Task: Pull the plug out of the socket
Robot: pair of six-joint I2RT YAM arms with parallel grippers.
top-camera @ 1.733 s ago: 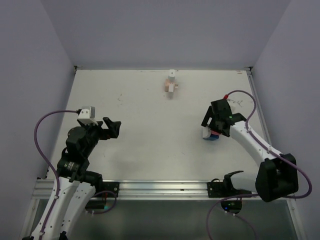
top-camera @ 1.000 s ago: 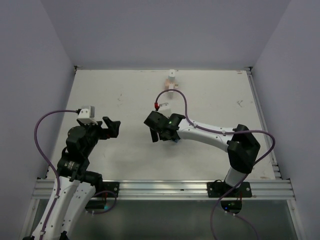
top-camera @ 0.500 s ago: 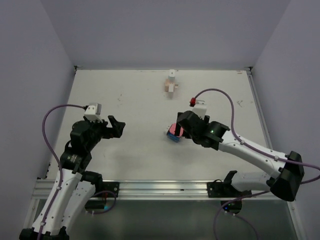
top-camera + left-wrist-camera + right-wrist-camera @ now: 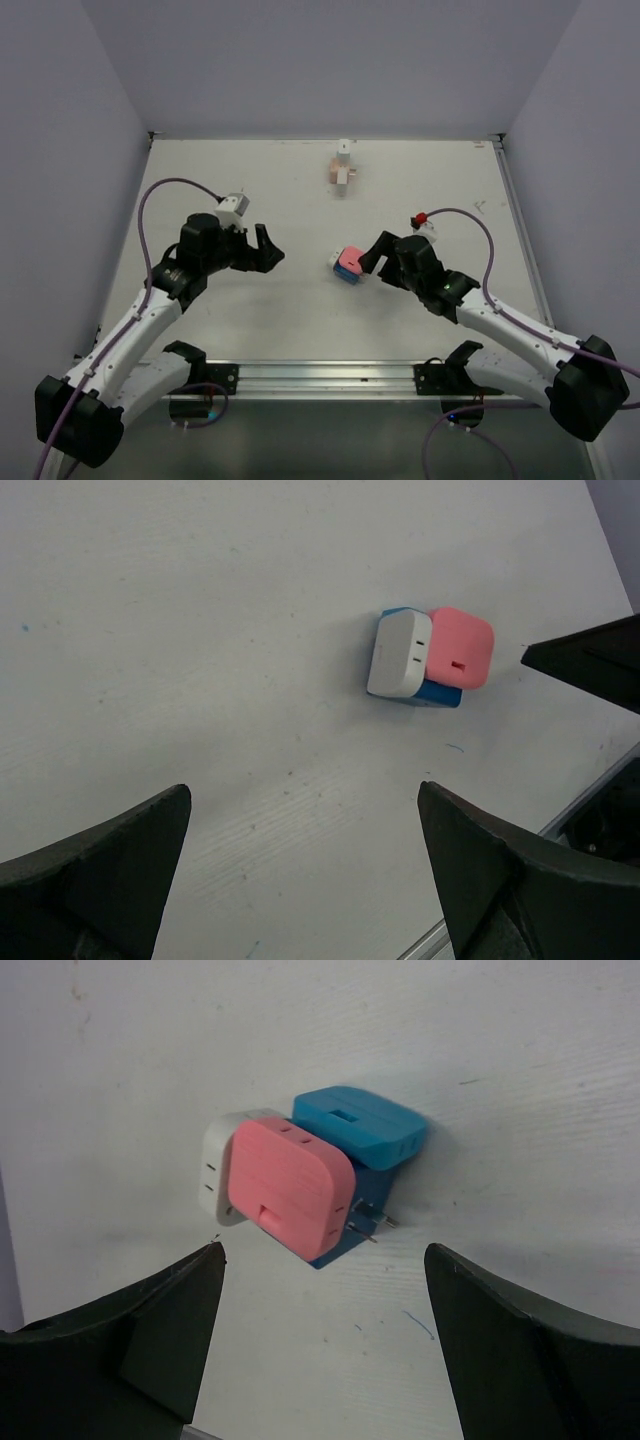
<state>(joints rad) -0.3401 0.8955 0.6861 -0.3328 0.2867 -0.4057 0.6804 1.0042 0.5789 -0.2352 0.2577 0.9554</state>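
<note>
A: The right claw is seen with its jaws apart and nothing between them. Is anything clamped by the left claw?

B: Nothing. Its jaws are spread wide as well, and only the bare off-white table top is seen between them. It is held left of centre, well apart from the work.

A: Where is the work found?

B: It is found a little right of the table's middle, just beside the right claw's tips, on their left. A pink rounded plastic plug is seated against a white rounded plastic socket block. A blue plastic adapter is pressed against its other side, and two thin metal prongs are exposed below. Which piece is plugged into which cannot be told for certain.

A: How is it expected to handle?

B: It is judged light, rigid and smooth-shelled, so the whole cluster would likely be dragged along if it were pulled by one claw alone. The white block is best pinned across its flat sides by one claw. The pink plug is best taken across its two broad faces by the other and drawn straight along the prongs, since they could be bent by a twist.

A: And farther off?

B: A small wood-and-white block is seen near the far edge, well apart from everything.
</note>
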